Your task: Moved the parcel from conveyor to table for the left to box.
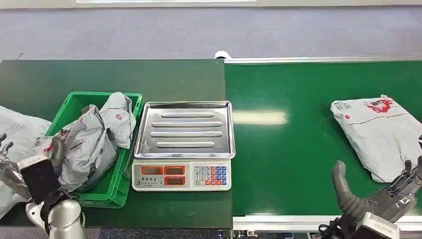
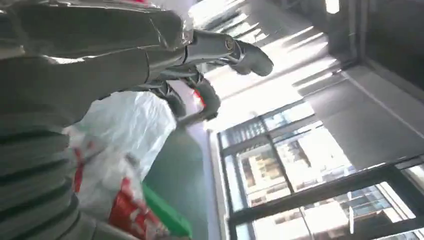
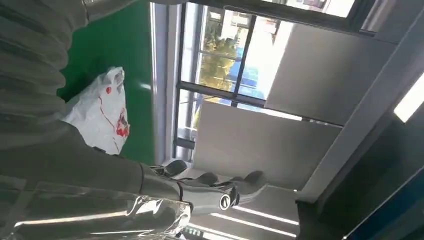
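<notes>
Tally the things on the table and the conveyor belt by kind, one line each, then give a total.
Grey plastic parcels: 4 – one on the conveyor, two in the green crate, one at the table's left edge
Green crates: 1
Weighing scales with steel tray: 1
Total: 6

Empty robot hand [image 2: 200,70], fingers spread, above grey parcels [image 2: 120,165] in a green bin [image 2: 167,215].
</notes>
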Controlling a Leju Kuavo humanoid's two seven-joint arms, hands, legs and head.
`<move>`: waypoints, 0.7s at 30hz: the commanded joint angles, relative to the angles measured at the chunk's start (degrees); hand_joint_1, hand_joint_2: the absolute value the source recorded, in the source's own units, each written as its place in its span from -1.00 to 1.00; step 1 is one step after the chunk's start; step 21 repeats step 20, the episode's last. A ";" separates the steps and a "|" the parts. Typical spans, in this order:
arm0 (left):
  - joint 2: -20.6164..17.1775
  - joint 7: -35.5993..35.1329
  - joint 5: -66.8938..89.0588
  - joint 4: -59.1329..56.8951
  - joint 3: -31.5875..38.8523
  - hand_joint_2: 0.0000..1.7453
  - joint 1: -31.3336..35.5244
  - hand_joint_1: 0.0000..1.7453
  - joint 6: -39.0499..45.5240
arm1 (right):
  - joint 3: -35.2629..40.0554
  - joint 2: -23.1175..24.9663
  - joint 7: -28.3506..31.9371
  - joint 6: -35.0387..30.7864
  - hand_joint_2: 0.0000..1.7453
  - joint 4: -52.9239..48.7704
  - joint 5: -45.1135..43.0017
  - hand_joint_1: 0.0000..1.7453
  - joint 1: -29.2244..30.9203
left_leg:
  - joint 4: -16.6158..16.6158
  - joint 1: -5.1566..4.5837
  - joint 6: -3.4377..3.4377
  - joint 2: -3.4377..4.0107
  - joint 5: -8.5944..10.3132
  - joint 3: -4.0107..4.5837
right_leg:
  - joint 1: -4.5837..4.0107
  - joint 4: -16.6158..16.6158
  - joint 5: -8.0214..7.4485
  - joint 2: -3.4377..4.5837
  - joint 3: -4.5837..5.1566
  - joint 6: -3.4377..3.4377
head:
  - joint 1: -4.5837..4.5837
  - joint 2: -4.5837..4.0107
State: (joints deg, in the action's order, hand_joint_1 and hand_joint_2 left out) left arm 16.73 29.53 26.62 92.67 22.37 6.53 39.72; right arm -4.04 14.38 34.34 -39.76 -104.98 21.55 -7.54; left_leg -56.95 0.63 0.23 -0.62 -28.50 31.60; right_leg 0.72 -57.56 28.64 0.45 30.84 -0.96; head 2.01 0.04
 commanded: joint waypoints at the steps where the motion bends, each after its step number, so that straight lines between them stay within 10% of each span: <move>1: -7.44 -0.38 -12.82 2.58 -12.63 1.00 -4.23 -1.00 -1.58 | 1.39 -2.88 -1.10 -0.24 1.00 3.70 -0.40 -1.00 1.85 | 0.07 0.02 0.00 0.10 0.05 -0.02 | -0.03 0.09 -0.07 0.03 -0.01 0.05 | 0.00 0.00; 21: -8.60 5.81 -29.38 6.60 -24.52 1.00 -11.99 -1.00 -25.98 | 4.55 -7.48 -4.33 15.07 1.00 7.41 -4.83 -1.00 3.21 | 0.12 0.00 -0.02 0.04 0.06 -0.08 | -0.01 0.15 -0.07 -0.03 -0.09 0.03 | 0.00 0.00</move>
